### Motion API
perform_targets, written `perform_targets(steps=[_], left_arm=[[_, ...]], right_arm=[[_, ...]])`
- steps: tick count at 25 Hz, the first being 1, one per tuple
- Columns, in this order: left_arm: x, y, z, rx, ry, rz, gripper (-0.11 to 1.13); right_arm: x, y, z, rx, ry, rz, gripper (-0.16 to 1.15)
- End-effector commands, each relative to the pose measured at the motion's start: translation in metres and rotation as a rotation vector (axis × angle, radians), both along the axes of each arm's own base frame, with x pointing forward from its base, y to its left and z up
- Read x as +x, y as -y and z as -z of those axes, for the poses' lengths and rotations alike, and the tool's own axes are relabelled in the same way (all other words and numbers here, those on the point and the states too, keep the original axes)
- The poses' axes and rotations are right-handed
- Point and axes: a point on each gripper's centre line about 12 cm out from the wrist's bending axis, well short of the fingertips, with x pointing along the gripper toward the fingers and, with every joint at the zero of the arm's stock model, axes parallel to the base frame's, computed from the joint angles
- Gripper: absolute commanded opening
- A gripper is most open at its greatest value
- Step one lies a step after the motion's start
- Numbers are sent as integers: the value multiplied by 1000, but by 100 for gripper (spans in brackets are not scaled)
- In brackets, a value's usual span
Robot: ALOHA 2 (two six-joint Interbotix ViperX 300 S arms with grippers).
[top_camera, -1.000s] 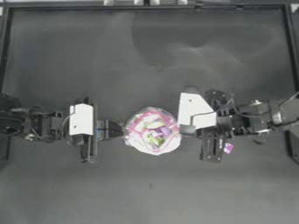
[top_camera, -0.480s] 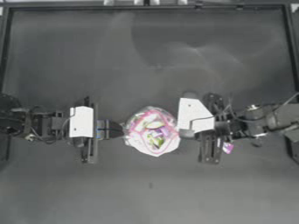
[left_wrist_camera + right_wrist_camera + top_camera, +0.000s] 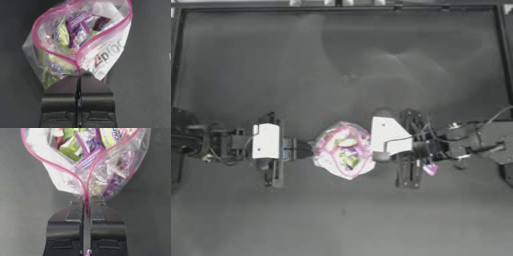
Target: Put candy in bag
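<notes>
On the dark table (image 3: 342, 60), the left gripper (image 3: 79, 75) is clamped on the pink seal at the left end of the bag (image 3: 343, 151), which sits at the table's middle with its mouth spread open. The right gripper (image 3: 86, 203) pinches the opposite end. The candy (image 3: 430, 169) lies inside the bag.

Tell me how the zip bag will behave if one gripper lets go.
The bag is thin crinkled film, so probably floppy. Its mouth, held between the left gripper and right gripper, would likely sag shut. The wrapped sweets inside look loose and may shift.
</notes>
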Motion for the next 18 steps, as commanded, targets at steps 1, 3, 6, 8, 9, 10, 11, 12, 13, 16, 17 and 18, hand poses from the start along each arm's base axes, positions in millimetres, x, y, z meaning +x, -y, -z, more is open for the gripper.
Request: perform_targets(steps=[1,3,6,8,9,10,11,12,13,16,17,18], left_arm=[[6,0,-8,4,32,0,6],[6,0,-6,3,27,0,6],[9,-1,-7,4,30,0,6],[11,-1,-6,3,27,1,6],[13,-1,-5,4,27,1,6],[14,-1,-4,4,24,1,6],[15,-1,-2,4,18,1,6],[16,0,-1,4,15,3,6],[17,-1,0,2,14,1,6],[17,0,2,2,9,2,6],[17,0,1,2,11,2,6],[17,0,0,3,12,3,6]], right_arm=[[3,2,-7,-6,26,1,22],[3,3,-7,-7,24,0,22],[2,3,-6,-6,21,3,22],[2,3,-6,-6,21,3,21],[2,3,-6,-5,21,3,21],[2,3,-5,-5,21,3,21],[1,3,-5,-3,20,5,22],[1,3,-5,-3,20,4,22],[1,3,-4,-1,20,5,21],[0,2,-3,2,20,6,21],[0,2,-3,2,21,6,21],[0,2,-2,2,18,6,21]])
